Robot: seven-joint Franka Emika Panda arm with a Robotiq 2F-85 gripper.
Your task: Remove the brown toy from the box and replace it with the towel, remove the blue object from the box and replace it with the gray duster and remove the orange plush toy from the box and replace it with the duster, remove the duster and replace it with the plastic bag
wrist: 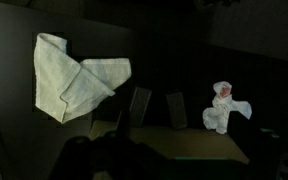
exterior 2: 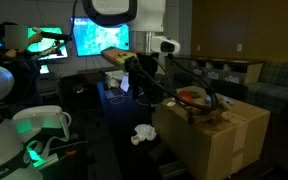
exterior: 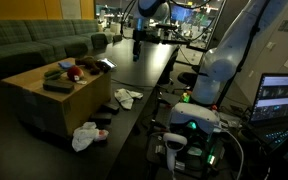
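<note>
In an exterior view, a green sofa (exterior: 34, 45) fills the far left; at its 5 o'clock stands the box (exterior: 44, 105), a large tan cardboard one with its top closed; the orange plush toy (exterior: 69, 68) lies on the top of the box near the far edge, and the same reddish toy shows on top of the box in both exterior views; at the toy's 8 o'clock, near the box's front edge, lies the gray duster (exterior: 104, 65), a dark flat pad; at the box's 5 o'clock, outside it and down on the dark surface (exterior: 149, 85), sits the plastic bag (exterior: 84, 135), a white crumpled lump; at the bag's 1 o'clock, also outside the box, lies the towel (exterior: 127, 97), pale and rumpled; further right rises the white arm (exterior: 224, 60), and at the far right a laptop (exterior: 284, 100) shows a lit screen; in the wrist view the towel lies at the left, folded to a loose point that aims towards 3 o'clock; the gripper (wrist: 158, 96) sits at the centre with its jaws spread wide and nothing between them, only bare dark surface; the plastic bag lies at the gripper's 3 o'clock, well apart from the jaws, white with a small reddish mark near its top.
</note>
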